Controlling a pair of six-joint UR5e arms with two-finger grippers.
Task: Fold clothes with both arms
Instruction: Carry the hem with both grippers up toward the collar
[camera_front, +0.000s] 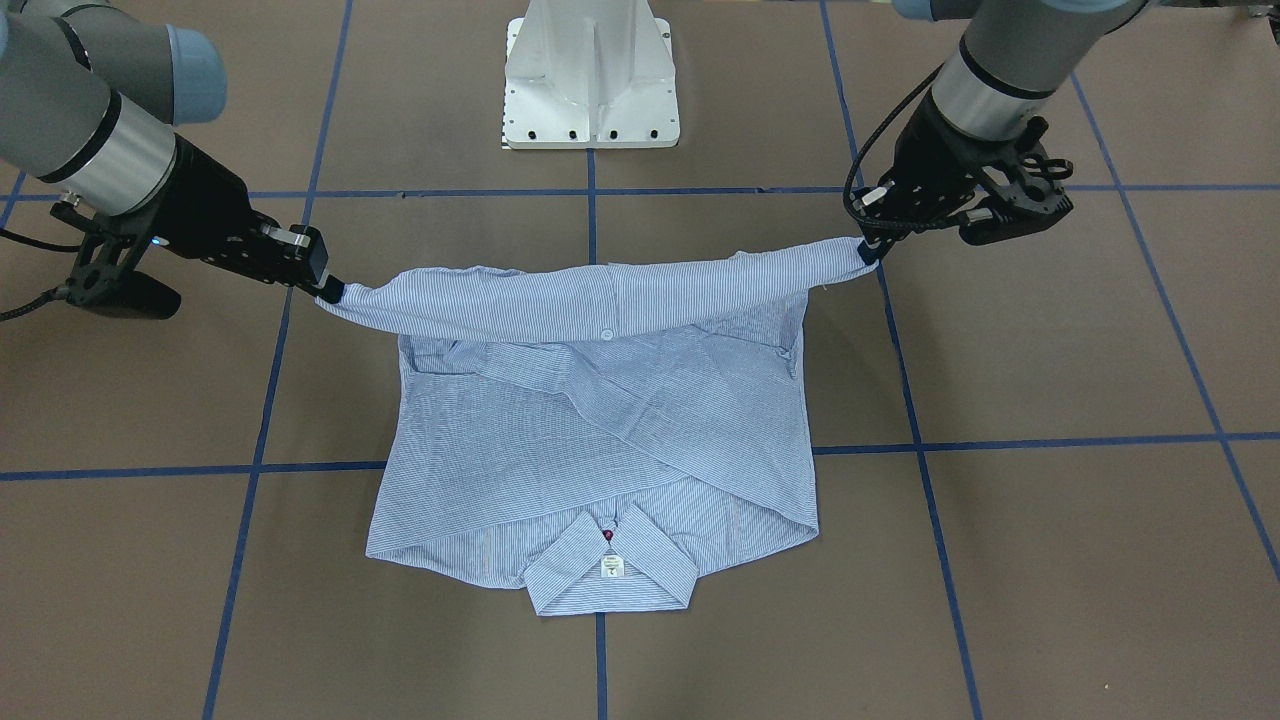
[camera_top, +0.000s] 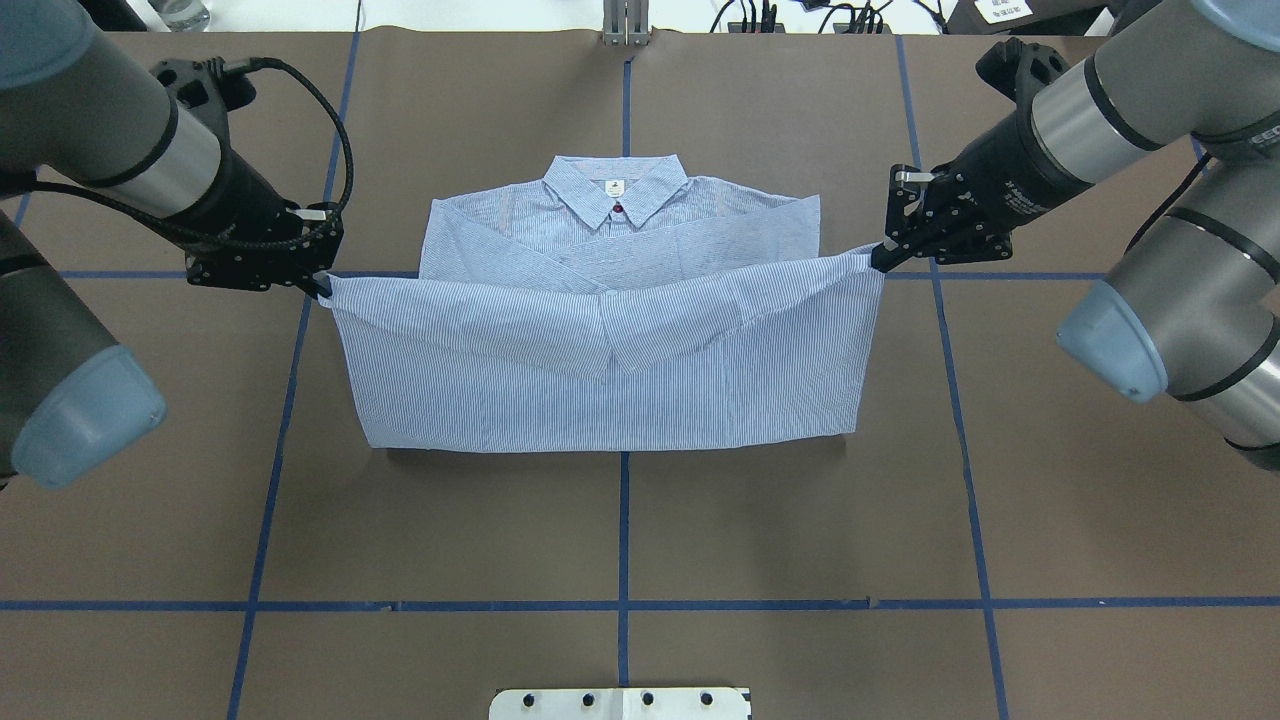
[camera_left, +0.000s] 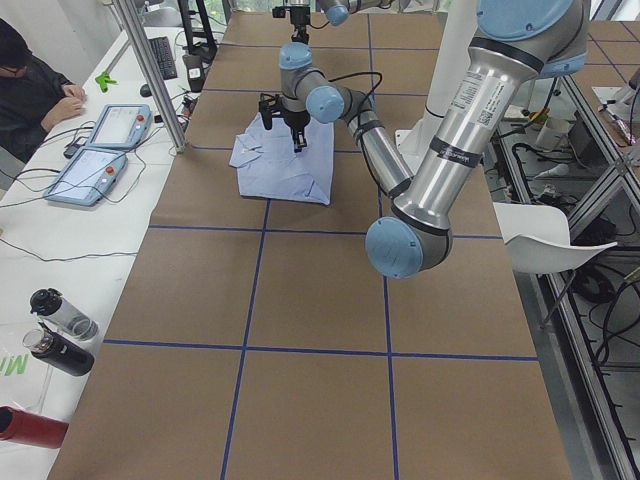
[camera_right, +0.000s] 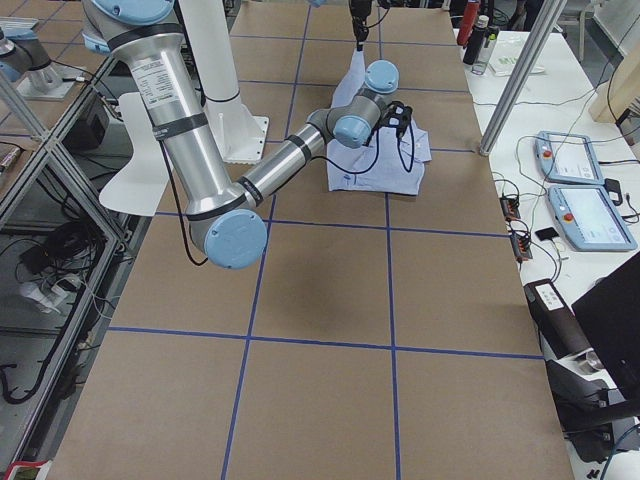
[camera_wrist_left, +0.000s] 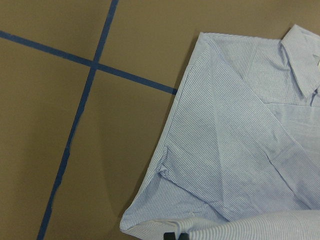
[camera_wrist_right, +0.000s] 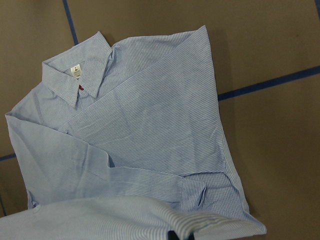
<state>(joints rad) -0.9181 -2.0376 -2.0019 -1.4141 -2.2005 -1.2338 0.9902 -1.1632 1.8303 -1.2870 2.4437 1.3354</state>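
The brown, blue-taped surface (camera_top: 700, 520) carries the striped button-up shirt (camera_top: 610, 390), collar away from the robot. The left pincer (camera_top: 322, 286) and right pincer (camera_top: 879, 259) each clench a bottom corner, with the hem raised taut between them.

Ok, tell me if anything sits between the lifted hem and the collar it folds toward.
Nothing visible does. Left gripper and right gripper hold the shirt by its hem corners, raised; only its own crossed sleeves lie flat before the collar.
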